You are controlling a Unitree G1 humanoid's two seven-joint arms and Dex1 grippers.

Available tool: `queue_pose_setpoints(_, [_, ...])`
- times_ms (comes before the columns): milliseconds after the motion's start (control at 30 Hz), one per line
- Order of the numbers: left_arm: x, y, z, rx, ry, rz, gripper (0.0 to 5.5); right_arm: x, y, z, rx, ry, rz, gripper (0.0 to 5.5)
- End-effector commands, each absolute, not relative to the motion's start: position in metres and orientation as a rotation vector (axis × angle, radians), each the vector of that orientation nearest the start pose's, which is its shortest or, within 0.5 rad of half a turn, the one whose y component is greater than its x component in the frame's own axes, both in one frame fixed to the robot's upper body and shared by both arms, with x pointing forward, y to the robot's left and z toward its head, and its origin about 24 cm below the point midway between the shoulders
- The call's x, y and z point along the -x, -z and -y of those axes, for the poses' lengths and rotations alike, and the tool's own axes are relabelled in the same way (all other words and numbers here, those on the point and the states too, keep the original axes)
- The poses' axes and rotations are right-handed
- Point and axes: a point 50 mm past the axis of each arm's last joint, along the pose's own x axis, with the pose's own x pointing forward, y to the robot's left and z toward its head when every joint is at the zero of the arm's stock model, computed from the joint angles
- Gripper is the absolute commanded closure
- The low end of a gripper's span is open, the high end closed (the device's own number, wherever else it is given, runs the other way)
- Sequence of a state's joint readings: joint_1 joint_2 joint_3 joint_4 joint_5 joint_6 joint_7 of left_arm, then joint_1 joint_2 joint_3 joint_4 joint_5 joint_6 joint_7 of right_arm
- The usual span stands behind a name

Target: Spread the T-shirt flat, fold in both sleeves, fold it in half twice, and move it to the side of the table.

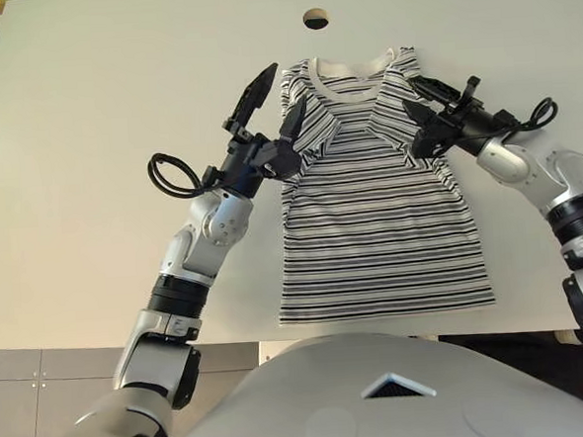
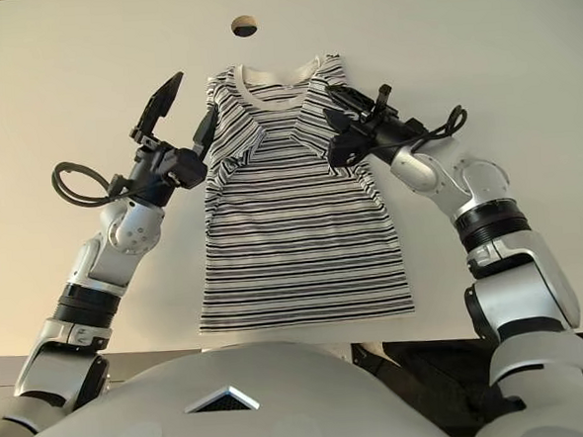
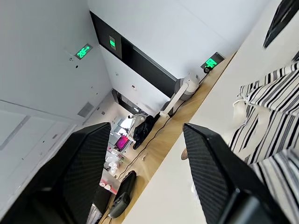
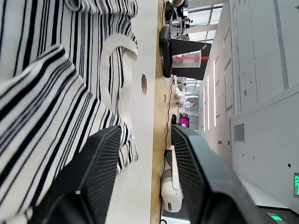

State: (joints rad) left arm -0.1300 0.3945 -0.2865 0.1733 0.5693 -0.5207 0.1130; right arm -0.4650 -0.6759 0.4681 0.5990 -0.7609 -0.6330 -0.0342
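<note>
Your black-and-white striped T-shirt (image 1: 376, 223) lies flat in the middle of the cream tabletop (image 1: 93, 211). Its collar points to the top of the frame, and both short sleeves are folded in over the chest. Your left end effector (image 1: 287, 88) is at the shirt's upper left corner, fingers spread wide. Your right end effector (image 1: 413, 96) is over the upper right corner, fingers apart too. A small round hole (image 1: 315, 19) in the tabletop sits above the collar

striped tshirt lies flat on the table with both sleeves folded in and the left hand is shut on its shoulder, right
No: the left hand is open and holds nothing, as the left wrist view shows. The T-shirt does lie flat on the table with both sleeves folded in.
</note>
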Motion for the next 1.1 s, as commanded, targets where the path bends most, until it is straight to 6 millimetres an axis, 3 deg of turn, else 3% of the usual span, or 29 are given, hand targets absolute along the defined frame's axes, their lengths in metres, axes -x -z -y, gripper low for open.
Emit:
queue_pose_setpoints(33, [-0.234, -0.049, -0.131, -0.972, 0.677, 0.499, 2.61, -0.283, -0.070, 0.204, 1.318, -0.669, 0.361, 2.74])
queue_pose_setpoints(67, [-0.223, -0.045, -0.131, -0.990, 0.772, 0.497, 2.61, -0.271, -0.078, 0.208, 1.248, -0.659, 0.376, 2.50])
queue_pose_setpoints(167, [-0.193, -0.035, -0.128, -1.048, 1.068, 0.495, 2.61, -0.240, -0.097, 0.211, 1.100, -0.648, 0.419, 2.47])
queue_pose_setpoints(300, [-0.174, -0.023, -0.127, -1.079, 1.342, 0.444, 2.61, -0.230, -0.121, 0.206, 1.019, -0.589, 0.469, 2.47])
queue_pose_setpoints(400, [-0.169, -0.009, -0.140, -1.162, 1.453, 0.341, 2.61, -0.228, -0.125, 0.203, 1.029, -0.582, 0.465, 2.47])
queue_pose_setpoints(500, [-0.169, -0.005, -0.159, -1.229, 1.450, 0.251, 2.61, -0.218, -0.119, 0.198, 1.031, -0.644, 0.434, 2.47])
queue_pose_setpoints(600, [-0.155, -0.008, -0.171, -1.209, 1.466, 0.213, 2.61, -0.205, -0.108, 0.199, 1.048, -0.718, 0.357, 2.47])
queue_pose_setpoints(800, [-0.159, -0.025, -0.167, -1.175, 1.353, 0.302, 2.61, -0.197, -0.103, 0.202, 1.076, -0.734, 0.308, 2.47])
queue_pose_setpoints(867, [-0.163, -0.039, -0.158, -1.114, 1.279, 0.383, 2.61, -0.198, -0.103, 0.204, 1.087, -0.717, 0.318, 2.47])
queue_pose_setpoints(967, [-0.176, -0.076, -0.151, -0.991, 1.059, 0.544, 2.61, -0.189, -0.098, 0.199, 1.112, -0.739, 0.333, 2.47])
queue_pose_setpoints(1033, [-0.185, -0.096, -0.157, -0.970, 0.924, 0.594, 2.61, -0.177, -0.092, 0.200, 1.128, -0.795, 0.291, 2.47])
queue_pose_setpoints(1100, [-0.189, -0.102, -0.175, -1.020, 0.850, 0.551, 2.61, -0.163, -0.088, 0.211, 1.156, -0.864, 0.198, 2.47])
